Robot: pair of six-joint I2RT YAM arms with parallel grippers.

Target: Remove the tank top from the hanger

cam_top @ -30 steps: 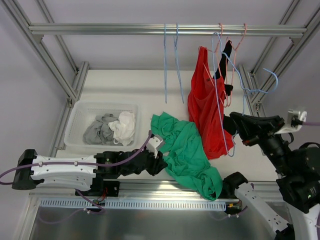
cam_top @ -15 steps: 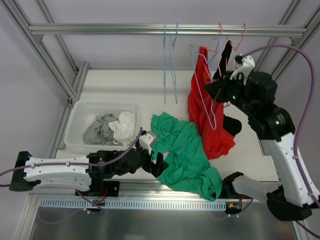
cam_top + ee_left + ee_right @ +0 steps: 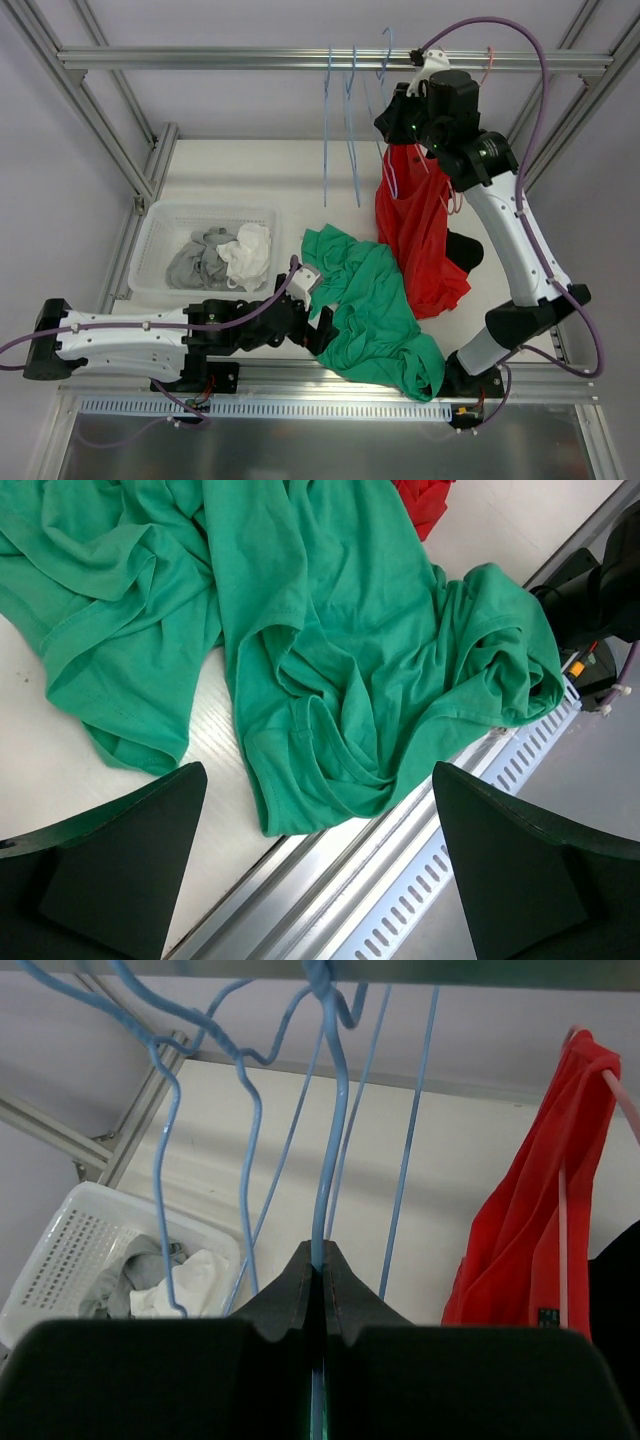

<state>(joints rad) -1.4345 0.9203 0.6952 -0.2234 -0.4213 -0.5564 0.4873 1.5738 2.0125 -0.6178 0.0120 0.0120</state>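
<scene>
The green tank top lies crumpled on the table by the front edge, off any hanger. My left gripper hovers over its left edge, open, with nothing between the fingers. A bare blue hanger is held up at the rail. My right gripper is shut on its wire stem just below the hook. The hook sits at the rail beside two other blue hangers.
A red garment hangs from a pink hanger right of the held hanger, with a black garment behind it. A white basket holding grey and white clothes stands at the left. A metal channel runs along the table's front edge.
My right arm swung from the right over to the rail, carrying the blue hanger. My left gripper opened wide above the green tank top.
</scene>
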